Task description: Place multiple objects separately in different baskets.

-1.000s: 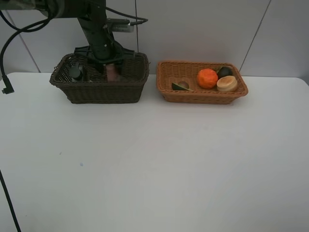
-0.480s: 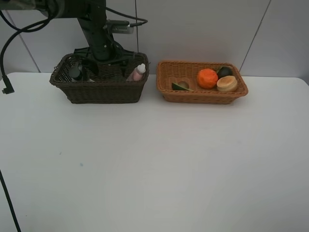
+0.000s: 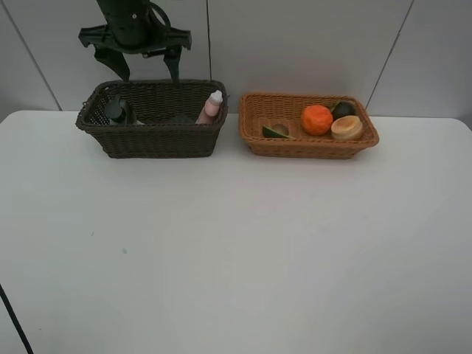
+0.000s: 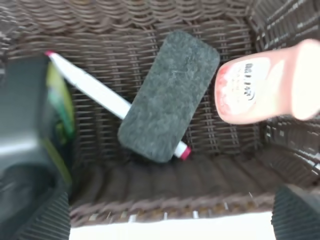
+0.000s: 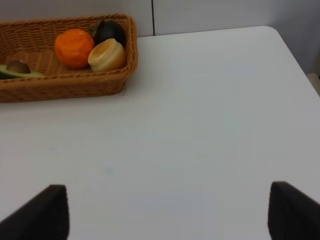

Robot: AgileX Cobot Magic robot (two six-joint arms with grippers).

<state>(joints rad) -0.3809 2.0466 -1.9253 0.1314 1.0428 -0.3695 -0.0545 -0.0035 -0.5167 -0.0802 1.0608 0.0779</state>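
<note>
Two rectangular woven wicker baskets sitting side by side at the far edge of the white table (image 3: 236, 251): a deeper dark brown basket (image 3: 151, 136) on the left, a shallower light orange-tan basket (image 3: 310, 146) on the right. Hanging above the dark brown basket, the left gripper (image 3: 146, 65), jaws spread wide apart and holding nothing. Leaning against the right end wall of that basket, a pink bottle with a white cap (image 3: 211, 108), tilted. Standing at the left end, a dark-green pump bottle (image 3: 116, 110). Lying flat on the floor between them, seen from the left wrist, a black eraser block (image 4: 169, 95), resting across a white marker with a red tip (image 4: 97, 92).

Holding the fruit, the tan basket: an avocado half (image 3: 276, 131) at the left end, a round orange (image 3: 317, 119) in the middle, a dark mangosteen (image 3: 343, 109) behind, and a pale yellowish peach (image 3: 346, 127) just beside the orange at the right end. Hovering over bare table well clear of that basket, the right gripper (image 5: 165, 210), fingers standing wide open and empty.
</note>
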